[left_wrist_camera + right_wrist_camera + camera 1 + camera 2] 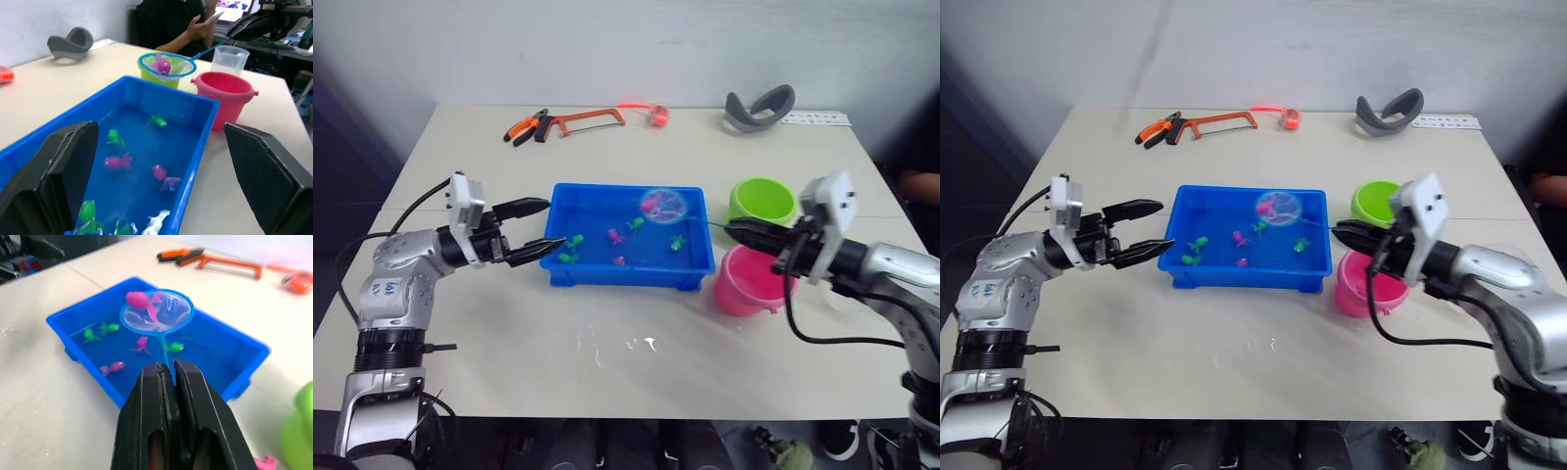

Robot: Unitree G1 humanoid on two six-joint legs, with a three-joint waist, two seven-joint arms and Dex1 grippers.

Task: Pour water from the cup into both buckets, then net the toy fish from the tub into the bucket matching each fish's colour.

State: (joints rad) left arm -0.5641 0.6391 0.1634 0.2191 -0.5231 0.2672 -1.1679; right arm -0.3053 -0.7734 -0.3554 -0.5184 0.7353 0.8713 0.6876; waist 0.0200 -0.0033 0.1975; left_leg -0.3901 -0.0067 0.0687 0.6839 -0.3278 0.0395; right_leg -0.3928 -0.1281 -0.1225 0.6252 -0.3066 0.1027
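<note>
The blue tub (pixel 631 275) sits mid-table holding water and several green and pink toy fish (pixel 117 161). My right gripper (pixel 731 229) is shut on the thin handle of the net (pixel 662 204). The hoop hangs above the tub's far right corner with a pink fish (pixel 139 299) lying in it. On the tub's right stand the buckets: the green bucket (pixel 763 199) further back, the pink bucket (pixel 749 284) nearer, under my right arm. The clear cup (pixel 230 59) stands just right of the pink bucket. My left gripper (pixel 553 224) is open and empty at the tub's left end.
Orange-handled pliers (pixel 526 126), a hacksaw (pixel 587 120) and a small orange item (pixel 656 115) lie along the table's far edge, with a grey curved object (pixel 759 106) to their right. Water spots (pixel 626 347) mark the table's front. A person (pixel 181 24) sits beyond the table's right side.
</note>
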